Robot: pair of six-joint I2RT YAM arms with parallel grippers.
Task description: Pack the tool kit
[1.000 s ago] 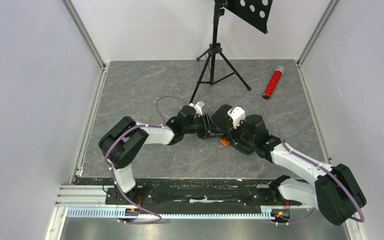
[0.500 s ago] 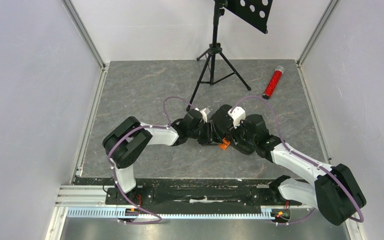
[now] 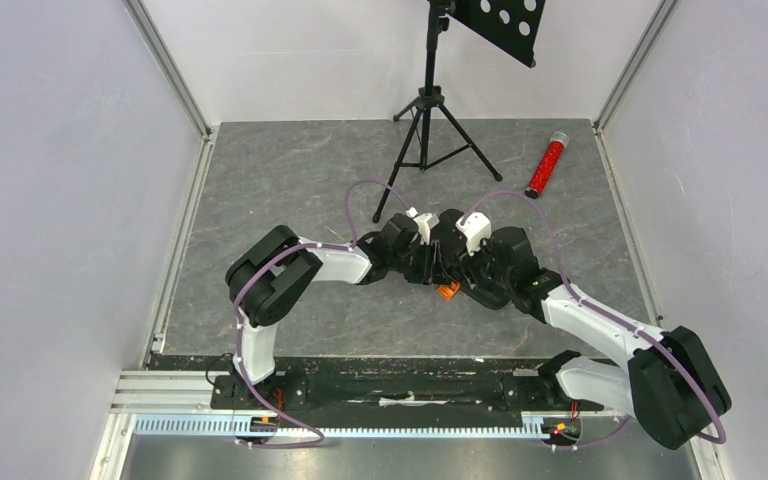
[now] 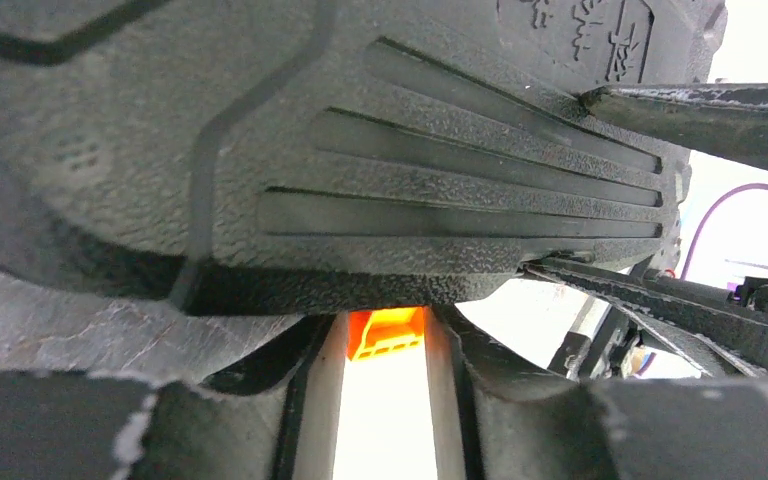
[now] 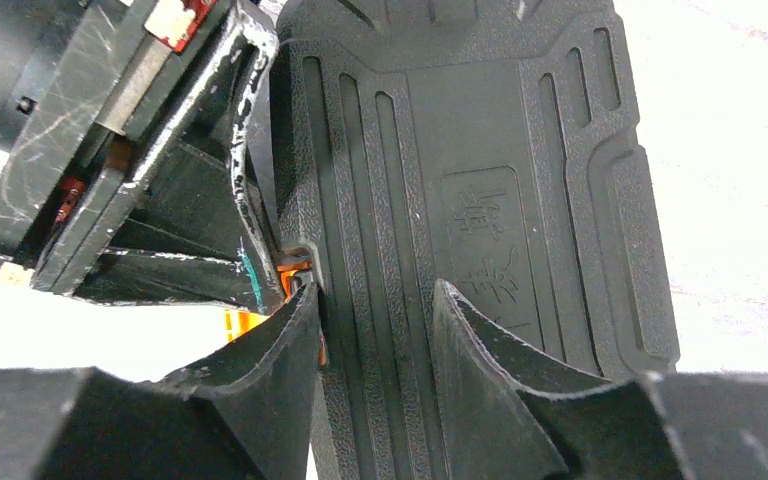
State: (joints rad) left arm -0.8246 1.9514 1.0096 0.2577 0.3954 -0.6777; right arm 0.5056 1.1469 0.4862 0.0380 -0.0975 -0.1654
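Finds the tool kit (image 5: 480, 150) at mid-table, lid apparently down, with both grippers on it. Rests the right gripper (image 5: 375, 300) on the ribbed lid, fingers spread, only lid surface showing between them; long axis of the case runs straight ahead from those fingertips. Sets the left gripper (image 4: 385, 380) at the opposite side, fingers part-spread either side of the orange latch (image 4: 385, 333), just ahead and between them; cannot tell whether pinching or merely flanking it. Hinges, by this look, on the latch: nearest the left gripper, just beside the right gripper's left fingertip, so probably wants pressing home from there
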